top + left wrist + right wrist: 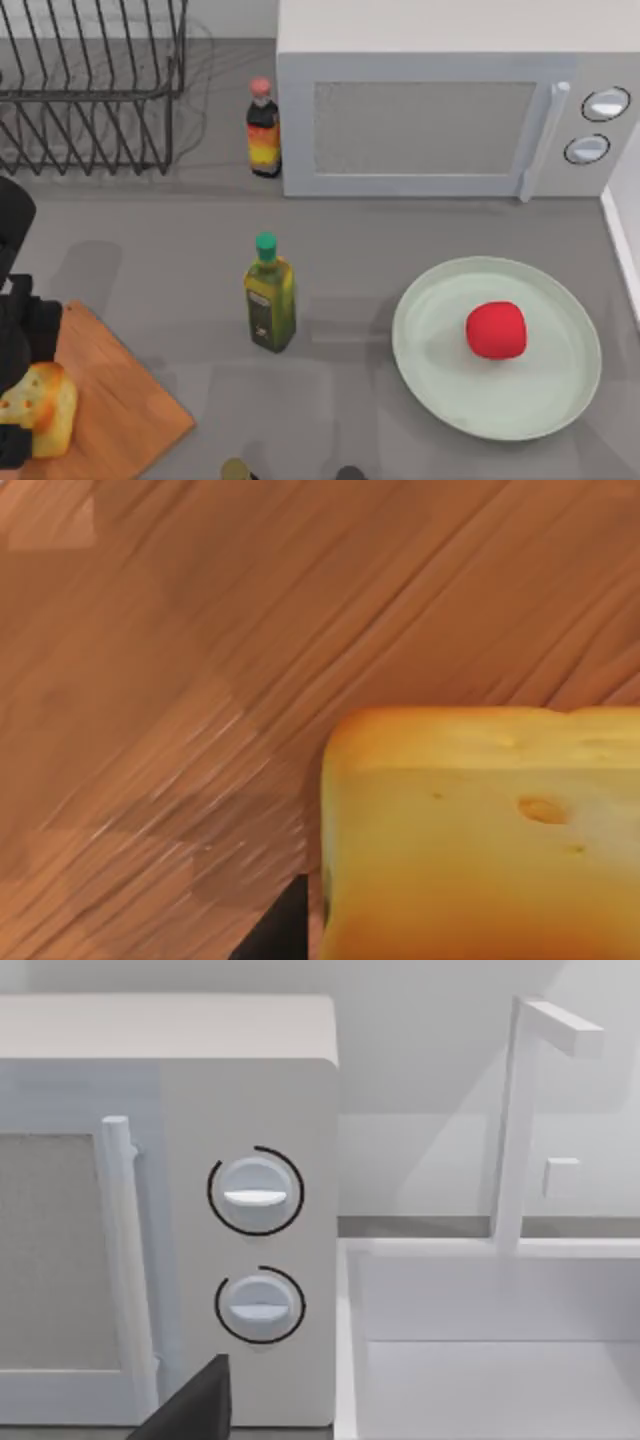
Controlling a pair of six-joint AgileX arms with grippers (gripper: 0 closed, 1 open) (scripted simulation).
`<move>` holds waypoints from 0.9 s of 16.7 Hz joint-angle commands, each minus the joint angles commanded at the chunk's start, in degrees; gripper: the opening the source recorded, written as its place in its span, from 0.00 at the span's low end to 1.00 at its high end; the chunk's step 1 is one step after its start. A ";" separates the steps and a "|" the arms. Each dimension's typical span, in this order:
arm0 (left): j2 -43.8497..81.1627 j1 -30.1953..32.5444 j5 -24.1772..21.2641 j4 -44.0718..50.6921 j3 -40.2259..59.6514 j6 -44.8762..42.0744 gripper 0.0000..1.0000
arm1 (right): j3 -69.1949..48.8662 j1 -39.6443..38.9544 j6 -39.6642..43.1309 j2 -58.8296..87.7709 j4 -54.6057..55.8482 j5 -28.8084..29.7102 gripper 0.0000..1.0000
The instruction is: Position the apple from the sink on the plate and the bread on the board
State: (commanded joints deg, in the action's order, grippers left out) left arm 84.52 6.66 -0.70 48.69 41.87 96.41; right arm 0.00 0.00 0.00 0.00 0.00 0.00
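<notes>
My left gripper (25, 415) was clamped on the bread (40, 408), the board (110, 400) directly beneath it.

Grained wooden board (150, 680), wire rack (90, 90)

The left arm stands at the lower left edge of the top view, black, its hand (22, 425) low at the frame's bottom left corner.
</notes>
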 joint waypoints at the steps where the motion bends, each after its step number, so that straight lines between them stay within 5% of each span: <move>1: 0.00 0.00 0.00 0.00 0.00 0.00 0.98 | 0.00 0.00 0.00 0.00 0.00 0.00 1.00; 15: -6.00 -2.72 0.14 -5.25 -1.52 -5.77 1.00 | 0.00 0.00 0.00 0.00 0.00 0.00 1.00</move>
State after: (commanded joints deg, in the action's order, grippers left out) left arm 78.52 3.94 -0.56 43.44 40.35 90.64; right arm 0.00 0.00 0.00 0.00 0.00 0.00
